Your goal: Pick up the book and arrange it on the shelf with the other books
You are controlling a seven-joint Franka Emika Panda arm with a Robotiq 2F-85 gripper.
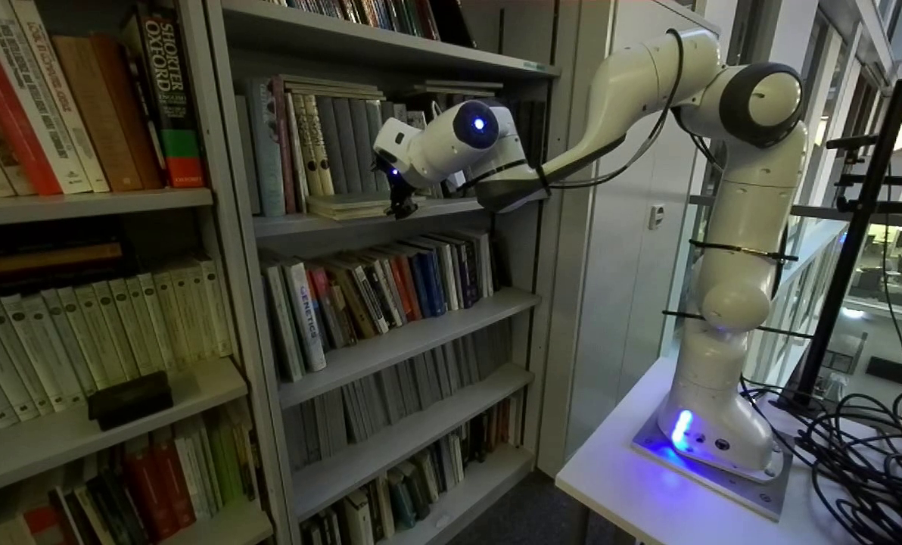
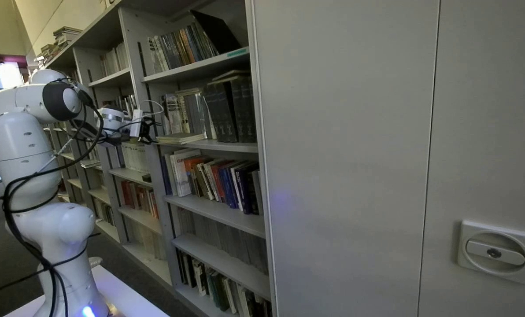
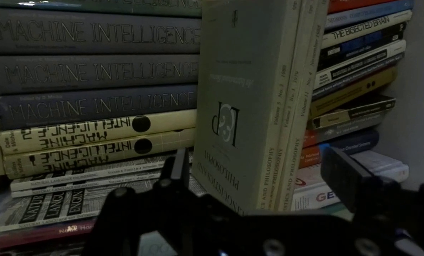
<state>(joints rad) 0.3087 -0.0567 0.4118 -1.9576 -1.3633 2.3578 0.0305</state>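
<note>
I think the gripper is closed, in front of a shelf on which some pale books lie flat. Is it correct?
Not quite: the gripper is open; the wrist view shows its jaws apart. It is indeed in front of the shelf with pale books lying flat.

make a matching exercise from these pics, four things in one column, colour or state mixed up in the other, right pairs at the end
Things
1. hand
2. stack of Linguistics and Philosophy issues
3. GENETICS book
4. SHORTER OXFORD volume

Descriptions
A. lying flat on the grey shelf
B. black spine with green and red bands at its foot
C. open, jaws apart
D. white spine with bluish letters

Pairs: 1-C, 2-A, 3-D, 4-B
</note>
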